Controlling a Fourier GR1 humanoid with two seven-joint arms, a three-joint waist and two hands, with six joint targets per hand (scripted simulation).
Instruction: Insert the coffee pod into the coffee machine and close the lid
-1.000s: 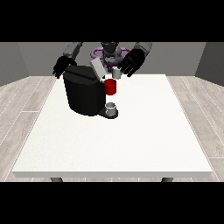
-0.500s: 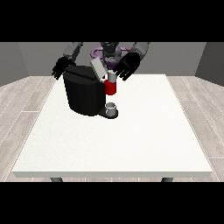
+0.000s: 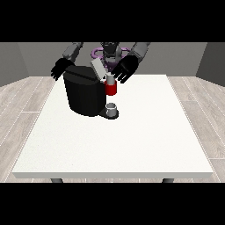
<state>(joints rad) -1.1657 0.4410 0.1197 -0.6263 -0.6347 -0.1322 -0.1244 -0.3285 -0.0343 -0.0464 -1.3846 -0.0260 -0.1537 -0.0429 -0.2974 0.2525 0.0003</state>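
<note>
I've got the robot hand at the view's right (image 3: 124,69) up at the far side of the tabletop (image 3: 132,140), fingers spread apart and pointing down, holding the coffee pod. Just to the view's left of its fingers, in its grasp, is the coffee pod (image 3: 111,78), pale and small, on top of the red front part (image 3: 111,89) of the coffee machine (image 3: 85,94). Beside that robot hand, toward the view's left, the grey lid (image 3: 98,69) stands tilted up, open. Below the pod, a small grey cup (image 3: 112,109) rests on the machine's base. The robot hand at the view's left (image 3: 60,69) is beyond the machine's black body, near its top corner, fingers spread apart and hanging down, holding nothing. The two robot hands are well apart, the lid between them.
</note>
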